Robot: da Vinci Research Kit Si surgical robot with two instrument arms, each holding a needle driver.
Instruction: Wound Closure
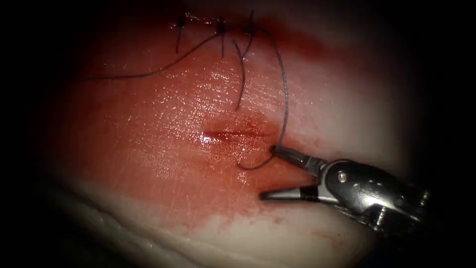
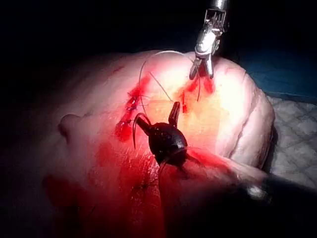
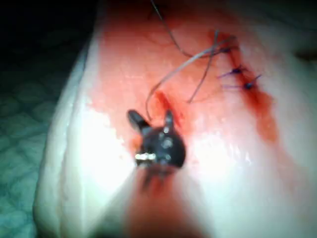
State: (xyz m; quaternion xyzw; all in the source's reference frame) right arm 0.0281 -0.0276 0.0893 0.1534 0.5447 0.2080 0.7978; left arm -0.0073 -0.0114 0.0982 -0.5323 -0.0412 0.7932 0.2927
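Wet tissue (image 1: 148,208) streaked with red fluid (image 1: 173,124) spreads under both tools, with finished stitches (image 1: 218,25) at the far end. The thread's loose end lies on the surface just below the right end of the short cut (image 1: 233,134). This tail runs left to right, belly down, both ends turned upward. The right tool (image 1: 267,171) has its jaws wide apart and grips nothing; the upper tip rests at the thread (image 1: 286,99), near its tail. The left tool (image 2: 200,74) hangs over the tissue near the stitches, jaws parted, with the needle at one jaw.

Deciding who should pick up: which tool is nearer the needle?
Left. The right tool, jaws open, sits beside the thread's tail, one jaw tip at the thread; the left tool hangs over the tissue with the needle at one jaw.
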